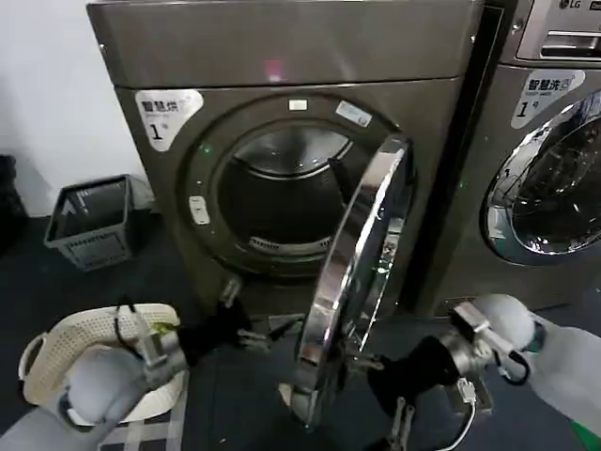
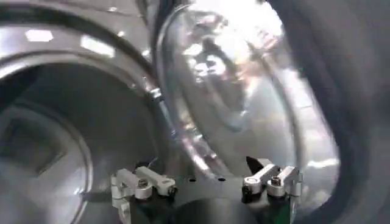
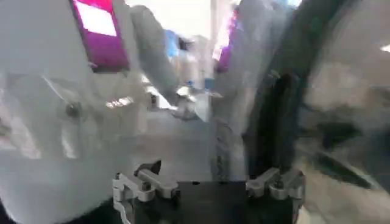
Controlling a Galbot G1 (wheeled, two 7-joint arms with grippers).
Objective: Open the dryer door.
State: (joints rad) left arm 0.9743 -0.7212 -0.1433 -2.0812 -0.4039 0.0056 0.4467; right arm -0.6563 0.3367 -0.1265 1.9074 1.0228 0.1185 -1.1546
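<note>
Dryer door stands swung well out from the dryer, seen almost edge-on, with its chrome rim running from low near centre up toward the right side of the round drum opening. The task appears largely done; the remaining step is judged to be pushing the door to full travel.

Near zone. The left gripper sits low, left of the door's near edge, close beside the rim, fingers spread apart and holding nothing. In the left wrist view the left gripper faces the door's inner side, with the drum opening off to one side. The right gripper sits low on the right side of the door, close against its outer face; contact cannot be confirmed. Its fingers are apart in the right wrist view, clamped on nothing.

Procedure, as judged:
- Push on the inner face near the free edge, away from the hinge.
- Follow the hinge arc; do not force straight outward.
- Keep the right arm out of the door's sweep.

Far zone. A second machine stands right of the dryer, close to the door's swing. A laundry basket stands far left, well apart.
</note>
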